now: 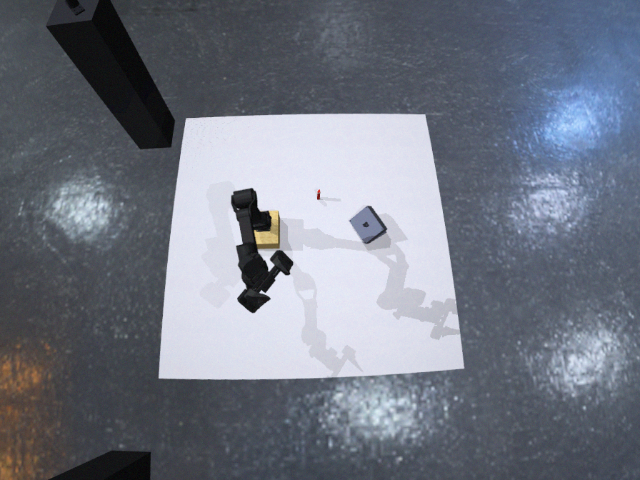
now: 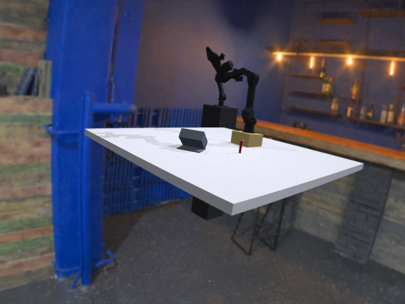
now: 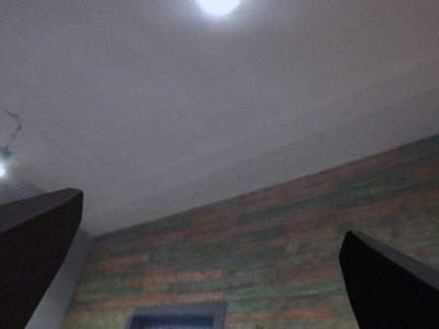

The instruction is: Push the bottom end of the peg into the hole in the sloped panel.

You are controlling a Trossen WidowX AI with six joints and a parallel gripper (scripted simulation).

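Observation:
A small red peg [image 1: 318,195] [image 2: 240,146] stands upright on the white table; its cross-section is too small to tell. The blue-grey sloped panel [image 1: 356,223] shows one dark hole [image 1: 366,224] near the middle of its face in the top view. In the exterior view the panel's block [image 2: 191,139] shows, but not the hole; the hole's shape is too small to tell. My gripper [image 1: 269,281] [image 2: 219,57] [image 3: 216,226] is open, with its fingers wide apart and nothing between them. It is raised high above the table, far from the peg and panel, facing upward.
A yellow block [image 1: 273,236] [image 2: 254,140] sits at the arm's base, between the arm and the peg's side of the white table [image 1: 213,148] [image 2: 287,172]. A black pedestal [image 1: 106,58] stands beyond the table's corner, another [image 2: 218,116] behind the table. Arm shadows cross the table.

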